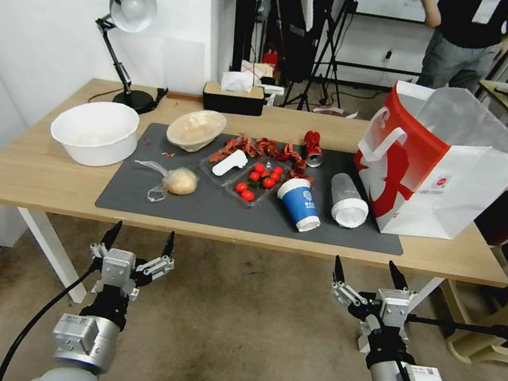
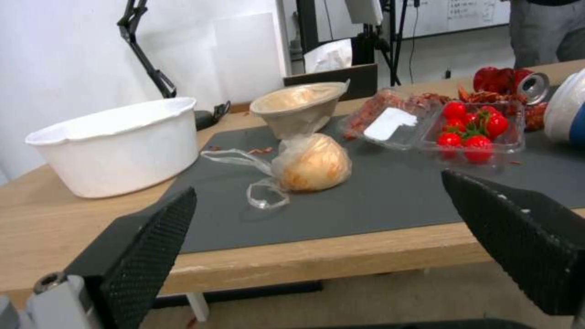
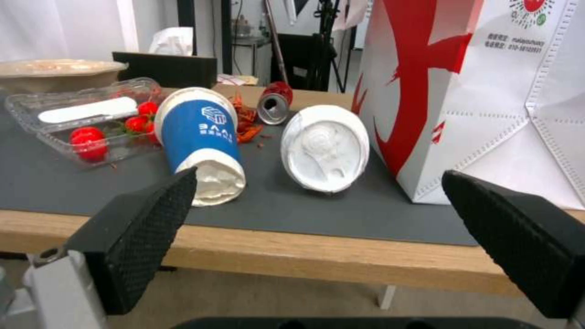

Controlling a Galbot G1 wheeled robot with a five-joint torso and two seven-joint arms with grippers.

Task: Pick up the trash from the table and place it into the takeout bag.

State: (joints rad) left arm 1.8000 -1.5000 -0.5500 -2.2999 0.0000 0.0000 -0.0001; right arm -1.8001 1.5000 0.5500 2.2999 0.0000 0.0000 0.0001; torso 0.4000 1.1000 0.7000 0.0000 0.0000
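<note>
Both hands, left hand [image 1: 138, 240] and right hand [image 1: 367, 271], hang spread before the desk [image 1: 29, 175]; we'd pinch the light, crushable blue paper cup [image 1: 300, 204] mid-wall.

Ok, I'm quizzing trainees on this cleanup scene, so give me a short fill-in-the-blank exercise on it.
1. The blue paper cup lies on its ____.
2. Both the left gripper and right gripper hang in front of the table with jaws ____.
3. The takeout bag stands at the mat's ____ end.
4. The clear tray holds red ____.

Answers: side; open; right; tomatoes
</note>
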